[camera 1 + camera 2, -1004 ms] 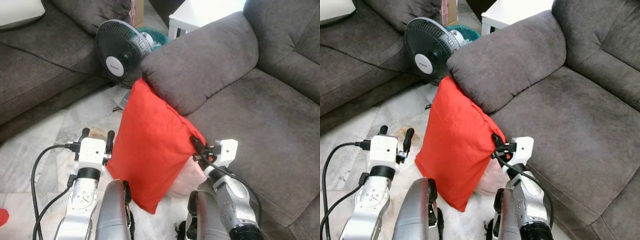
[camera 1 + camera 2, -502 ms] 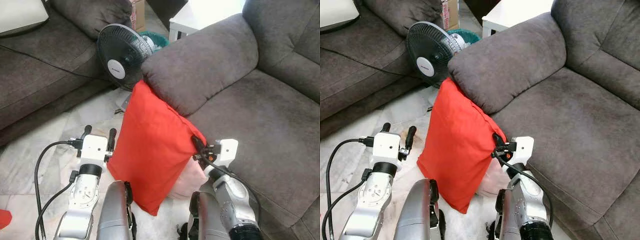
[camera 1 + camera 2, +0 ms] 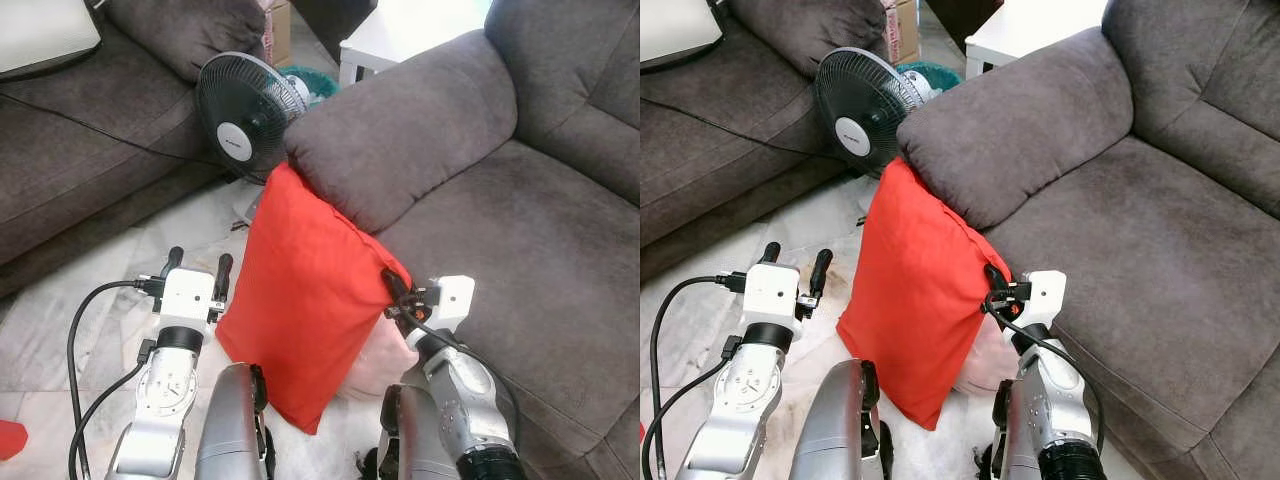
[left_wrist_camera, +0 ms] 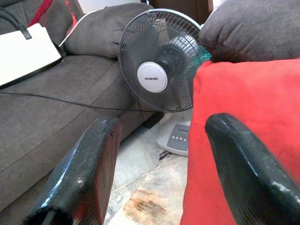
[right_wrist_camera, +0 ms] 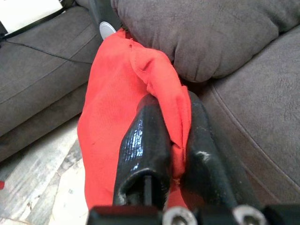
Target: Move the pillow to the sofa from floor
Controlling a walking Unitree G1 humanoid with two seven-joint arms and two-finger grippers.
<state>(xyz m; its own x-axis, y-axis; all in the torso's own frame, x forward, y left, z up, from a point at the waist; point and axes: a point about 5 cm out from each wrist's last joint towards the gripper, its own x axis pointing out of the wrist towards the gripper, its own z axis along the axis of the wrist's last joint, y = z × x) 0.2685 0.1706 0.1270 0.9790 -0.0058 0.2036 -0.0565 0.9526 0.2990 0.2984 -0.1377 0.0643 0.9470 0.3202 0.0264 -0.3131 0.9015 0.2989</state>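
A red pillow (image 3: 302,300) hangs upright off the floor, its top corner against the grey sofa's armrest (image 3: 400,130). My right gripper (image 3: 390,287) is shut on the pillow's right corner; in the right wrist view the red cloth (image 5: 164,98) is pinched between the black fingers (image 5: 145,140). My left gripper (image 3: 196,273) stands open just left of the pillow, fingers apart with nothing between them. In the left wrist view the pillow's edge (image 4: 243,93) lies behind the right-hand finger (image 4: 243,159).
A black pedestal fan (image 3: 243,115) stands on the floor behind the pillow. A second grey sofa (image 3: 80,130) runs along the left, with a black cable (image 3: 120,140) across it. The sofa seat (image 3: 530,260) lies to the right. A white table (image 3: 400,30) stands behind the armrest.
The view has shifted slightly. The left gripper has edged a little closer to the pillow. The right gripper keeps its hold on the pillow's corner.
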